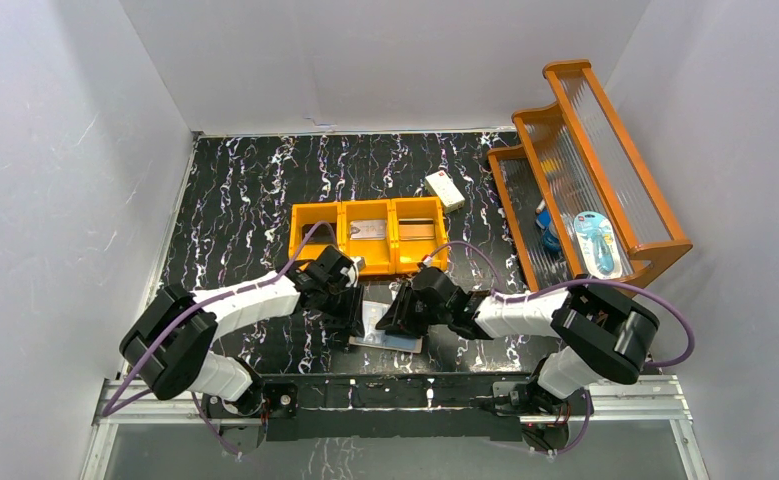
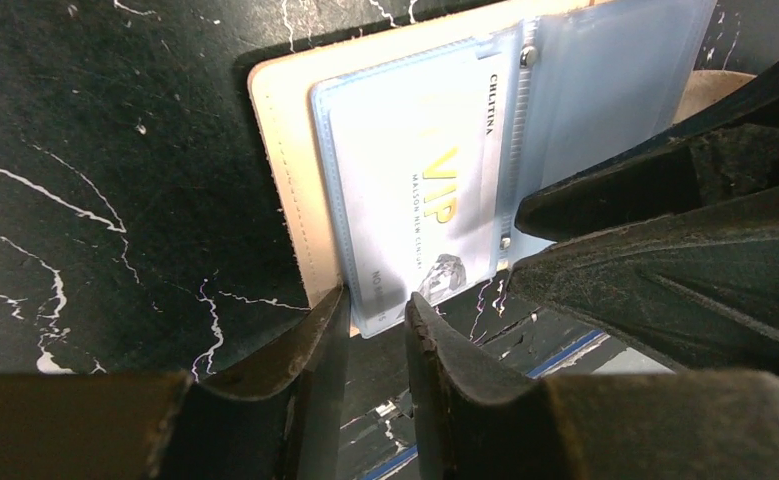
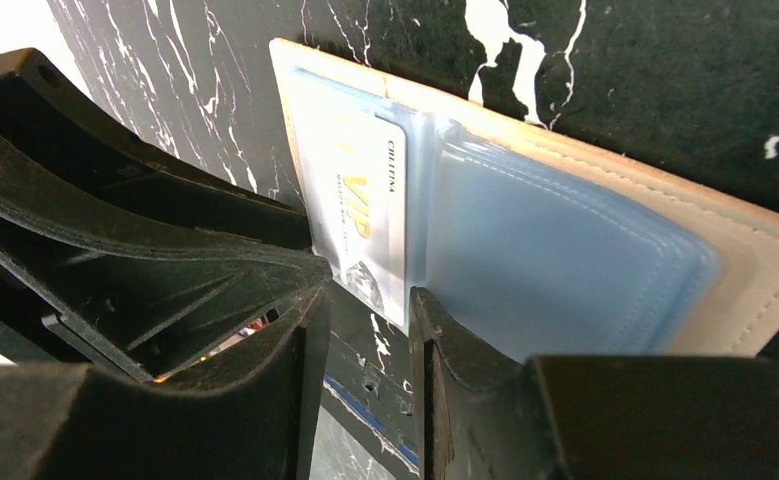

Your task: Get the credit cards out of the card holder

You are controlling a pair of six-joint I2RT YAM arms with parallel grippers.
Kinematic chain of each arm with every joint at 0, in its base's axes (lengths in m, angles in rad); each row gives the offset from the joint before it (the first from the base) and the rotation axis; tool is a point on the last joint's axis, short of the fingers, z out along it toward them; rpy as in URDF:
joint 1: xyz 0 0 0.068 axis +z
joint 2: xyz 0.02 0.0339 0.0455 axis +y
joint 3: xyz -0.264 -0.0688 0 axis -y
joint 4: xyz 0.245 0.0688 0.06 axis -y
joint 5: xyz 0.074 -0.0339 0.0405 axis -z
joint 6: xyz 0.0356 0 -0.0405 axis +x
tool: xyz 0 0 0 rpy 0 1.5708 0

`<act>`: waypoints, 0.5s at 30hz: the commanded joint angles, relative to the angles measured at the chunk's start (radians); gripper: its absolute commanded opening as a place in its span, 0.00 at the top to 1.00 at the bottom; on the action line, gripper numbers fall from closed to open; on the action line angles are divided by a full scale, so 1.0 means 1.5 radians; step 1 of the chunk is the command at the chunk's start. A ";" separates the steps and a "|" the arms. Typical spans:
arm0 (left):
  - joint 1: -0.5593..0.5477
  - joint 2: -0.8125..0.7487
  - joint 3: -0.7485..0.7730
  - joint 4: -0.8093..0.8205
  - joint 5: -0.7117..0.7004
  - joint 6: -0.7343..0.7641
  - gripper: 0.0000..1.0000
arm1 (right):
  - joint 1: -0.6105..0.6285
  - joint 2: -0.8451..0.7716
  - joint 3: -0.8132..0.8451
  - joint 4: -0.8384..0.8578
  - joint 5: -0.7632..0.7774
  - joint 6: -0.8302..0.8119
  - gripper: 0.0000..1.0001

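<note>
On my left gripper (image 2: 375,305) the jaws stand slightly apart astride the lower edge of the pale credit card (image 2: 415,190) marked VIP; the right gripper (image 3: 365,300) matches, neither clamped. The card holder (image 2: 280,150), peach with blue-grey sleeves, lies open at lower centre of the top view on the black marbled table (image 1: 245,180), white walls (image 1: 365,60) around. Both wrists hide most of it there.

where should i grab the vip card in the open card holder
Likely the short edge of the VIP card facing the left gripper, where it and its clear pocket reach past the card holder. Come in level from that side, one finger above, one below; elsewhere it lies flat.
</note>
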 commanded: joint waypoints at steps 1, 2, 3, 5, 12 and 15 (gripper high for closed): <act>-0.015 -0.013 -0.027 -0.002 0.014 -0.012 0.75 | -0.006 -0.017 0.046 -0.028 0.019 -0.032 0.58; -0.017 -0.015 -0.028 0.001 0.015 -0.015 0.75 | -0.006 -0.015 0.054 -0.039 0.024 -0.033 0.58; -0.018 -0.016 -0.029 0.003 0.015 -0.018 0.75 | -0.006 -0.011 0.060 -0.050 0.031 -0.033 0.58; -0.020 -0.021 -0.029 0.005 0.015 -0.023 0.75 | -0.008 0.001 0.066 -0.058 0.030 -0.036 0.58; -0.024 -0.023 -0.029 0.008 0.010 -0.031 0.76 | -0.009 0.047 0.081 -0.112 0.022 -0.035 0.62; -0.026 -0.024 -0.028 0.009 0.007 -0.032 0.77 | -0.008 0.047 0.084 -0.133 0.027 -0.037 0.61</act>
